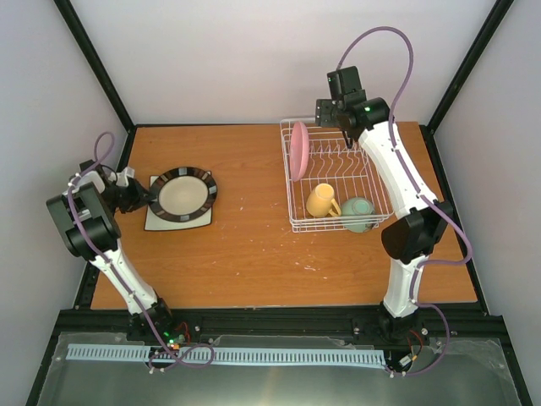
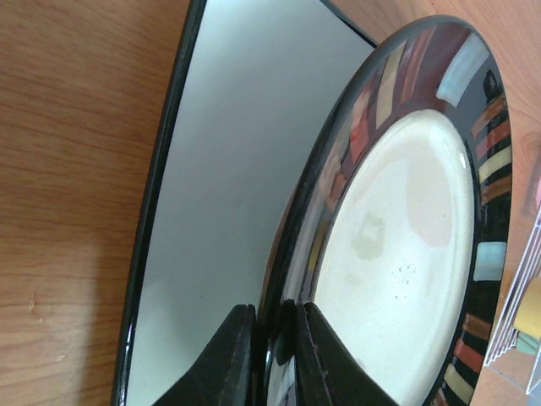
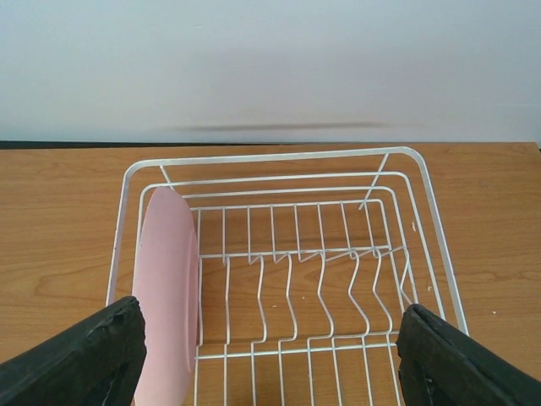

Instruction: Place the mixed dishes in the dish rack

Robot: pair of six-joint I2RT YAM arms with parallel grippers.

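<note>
The dark-rimmed beige round plate (image 1: 183, 195) lies on the white square plate (image 1: 159, 222) at the left. My left gripper (image 1: 140, 195) is shut on the round plate's left rim (image 2: 292, 279), one finger under and one over. The white wire dish rack (image 1: 377, 181) stands at the right. The pink plate (image 1: 299, 150) stands upright in its leftmost slot, also in the right wrist view (image 3: 167, 288). The yellow mug (image 1: 322, 200) and mint-green bowl (image 1: 358, 213) sit in the rack's front. My right gripper (image 1: 348, 128) is open and empty above the rack's far side (image 3: 270, 158). No green plate is in view.
The wooden table (image 1: 254, 245) is walled by white panels and a black frame. Several rack slots (image 3: 321, 288) to the right of the pink plate hold nothing.
</note>
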